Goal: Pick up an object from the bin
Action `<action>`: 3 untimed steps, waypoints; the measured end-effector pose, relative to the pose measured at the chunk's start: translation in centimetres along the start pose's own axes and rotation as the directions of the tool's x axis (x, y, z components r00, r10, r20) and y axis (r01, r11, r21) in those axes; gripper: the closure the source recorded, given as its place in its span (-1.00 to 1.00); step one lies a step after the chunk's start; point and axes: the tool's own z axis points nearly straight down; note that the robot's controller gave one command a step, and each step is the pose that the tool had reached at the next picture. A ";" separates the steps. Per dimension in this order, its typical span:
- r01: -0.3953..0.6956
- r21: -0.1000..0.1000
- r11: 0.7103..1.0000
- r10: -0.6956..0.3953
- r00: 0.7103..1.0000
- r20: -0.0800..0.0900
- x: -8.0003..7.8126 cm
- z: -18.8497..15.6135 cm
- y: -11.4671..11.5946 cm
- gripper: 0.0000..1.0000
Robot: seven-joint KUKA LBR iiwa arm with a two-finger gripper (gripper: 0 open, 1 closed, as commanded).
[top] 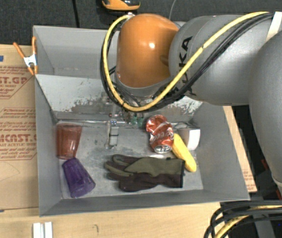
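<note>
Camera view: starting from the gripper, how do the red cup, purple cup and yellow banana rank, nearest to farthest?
1. Red cup, just left of the gripper.
2. Purple cup, lower-left corner of the bin.
3. Yellow banana, far right side.

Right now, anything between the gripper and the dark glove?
Nothing visible. The gripper is over bare floor of the bin; the dark glove lies just nearer the front wall. The crushed red can and red cup sit off to either side.
</note>
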 end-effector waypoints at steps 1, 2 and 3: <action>-0.002 -0.001 1.000 0.002 1.000 0.008 -0.2 -0.5 -0.1 -1.00; 0.062 -0.001 0.998 -0.062 0.998 0.014 0.6 2.5 -0.6 -1.00; 0.107 -0.001 0.994 -0.107 0.994 0.010 3.7 9.2 -0.7 -1.00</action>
